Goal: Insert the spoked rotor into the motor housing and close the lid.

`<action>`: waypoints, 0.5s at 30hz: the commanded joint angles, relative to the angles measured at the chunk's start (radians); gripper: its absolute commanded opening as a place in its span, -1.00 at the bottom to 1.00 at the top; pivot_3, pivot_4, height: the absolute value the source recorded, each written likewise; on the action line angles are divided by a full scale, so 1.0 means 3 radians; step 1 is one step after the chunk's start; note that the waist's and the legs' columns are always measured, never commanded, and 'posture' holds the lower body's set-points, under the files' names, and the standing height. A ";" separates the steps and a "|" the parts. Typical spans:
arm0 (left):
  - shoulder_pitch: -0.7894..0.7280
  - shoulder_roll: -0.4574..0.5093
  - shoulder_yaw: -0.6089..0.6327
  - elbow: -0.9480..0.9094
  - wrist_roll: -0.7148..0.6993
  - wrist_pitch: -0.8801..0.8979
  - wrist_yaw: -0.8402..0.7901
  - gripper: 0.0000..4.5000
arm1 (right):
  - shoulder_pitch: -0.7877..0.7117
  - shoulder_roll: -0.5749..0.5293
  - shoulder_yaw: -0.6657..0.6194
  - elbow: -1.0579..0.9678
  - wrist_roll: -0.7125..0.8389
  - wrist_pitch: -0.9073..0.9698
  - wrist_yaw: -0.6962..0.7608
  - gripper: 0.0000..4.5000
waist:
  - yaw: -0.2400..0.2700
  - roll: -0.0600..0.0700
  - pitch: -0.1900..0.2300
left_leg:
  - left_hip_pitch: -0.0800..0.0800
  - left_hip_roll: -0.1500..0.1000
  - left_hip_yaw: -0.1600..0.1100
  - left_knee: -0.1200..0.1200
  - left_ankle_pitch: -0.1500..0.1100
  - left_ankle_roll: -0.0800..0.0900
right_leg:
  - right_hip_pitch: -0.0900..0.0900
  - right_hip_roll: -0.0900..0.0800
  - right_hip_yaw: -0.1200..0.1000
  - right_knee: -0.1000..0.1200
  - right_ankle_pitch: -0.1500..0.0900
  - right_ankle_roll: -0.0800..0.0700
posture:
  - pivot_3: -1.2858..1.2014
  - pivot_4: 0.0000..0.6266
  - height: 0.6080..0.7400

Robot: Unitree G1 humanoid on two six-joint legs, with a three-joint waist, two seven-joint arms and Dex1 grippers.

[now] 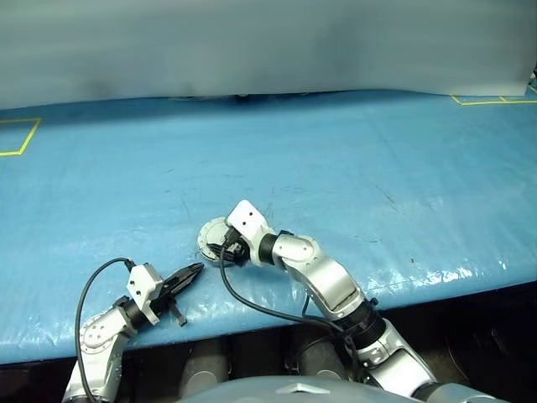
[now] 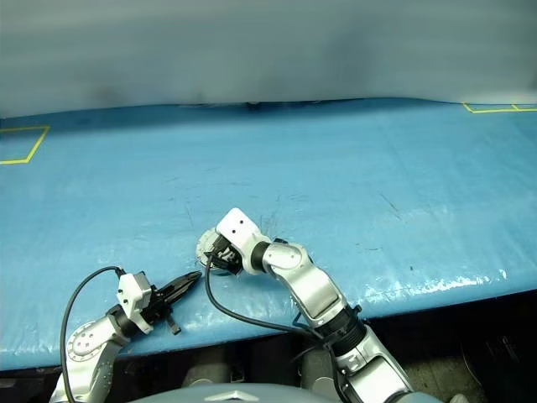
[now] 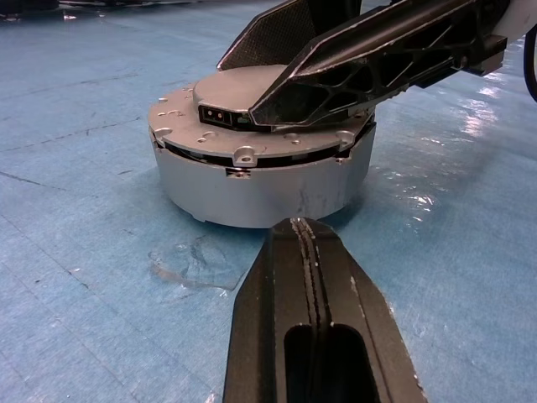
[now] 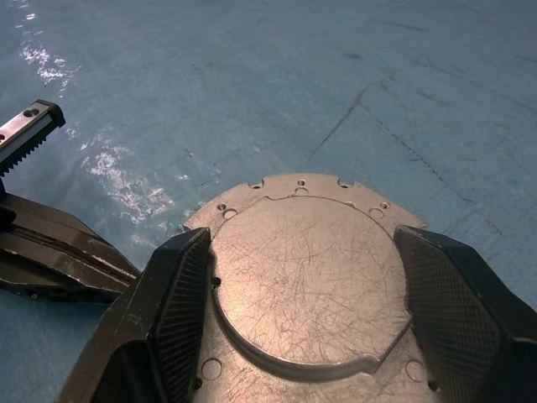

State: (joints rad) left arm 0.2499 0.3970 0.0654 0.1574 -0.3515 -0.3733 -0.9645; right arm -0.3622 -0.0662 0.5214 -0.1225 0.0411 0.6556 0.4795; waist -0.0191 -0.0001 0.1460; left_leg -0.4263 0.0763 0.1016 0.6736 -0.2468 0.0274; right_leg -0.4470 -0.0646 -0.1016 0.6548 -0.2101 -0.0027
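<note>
The motor housing (image 3: 260,180) is sitting flat on the blue table cover (image 1: 352,168), near the front edge and a little left of centre, its round axis pointing straight up. Its lid (image 4: 306,277), a scratched silver-grey disc with small holes around its edge, is lying level on top with a thin dark seam showing beneath it. The housing's wall is plain dull metal. The right gripper (image 4: 302,311) is reaching in from the right, its ribbed black fingers (image 4: 180,311) standing apart on either side of the lid's raised centre. The left gripper (image 1: 189,274) is hovering just near and left of the housing, its fingers pressed together and holding nothing. The cover is faintly scuffed and glossy, with yellow tape marks (image 1: 21,138) at its far corners and a grey wall (image 1: 268,42) behind.
</note>
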 commanded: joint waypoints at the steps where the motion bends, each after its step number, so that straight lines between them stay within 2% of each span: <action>1: 0.0021 0.0006 -0.0042 0.0062 0.0062 0.0021 0.0022 -1.00 | 0.0021 0.0002 0.0043 0.0046 -0.0036 0.0062 -0.0015 0.39 | -0.0001 0.0000 0.0000 | 0.0000 0.0000 0.0000 0.0000 0.0000 0.0000 | 0.0000 0.0000 0.0000 0.0000 0.0000 0.0000 | 0.03 -0.52 1.00; 15: 0.0001 0.0001 -0.0064 0.0075 0.0062 0.0033 0.0014 -1.00 | -0.0009 0.0142 0.0048 -0.0007 0.0131 0.0156 0.0101 0.39 | -0.0015 -0.0002 -0.0001 | 0.0004 0.0000 0.0002 -0.0037 0.0011 0.0014 | 0.0003 0.0010 0.0001 -0.0033 0.0002 0.0002 | 0.03 -0.52 1.00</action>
State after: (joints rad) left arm 0.2478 0.3970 0.0640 0.1576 -0.3507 -0.3729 -0.9615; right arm -0.3651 -0.0404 0.5120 -0.1279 0.0672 0.6866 0.5013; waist -0.0236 -0.0006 0.1456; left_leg -0.4252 0.0763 0.1024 0.6616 -0.2434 0.0316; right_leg -0.4460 -0.0613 -0.1013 0.6447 -0.2095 -0.0022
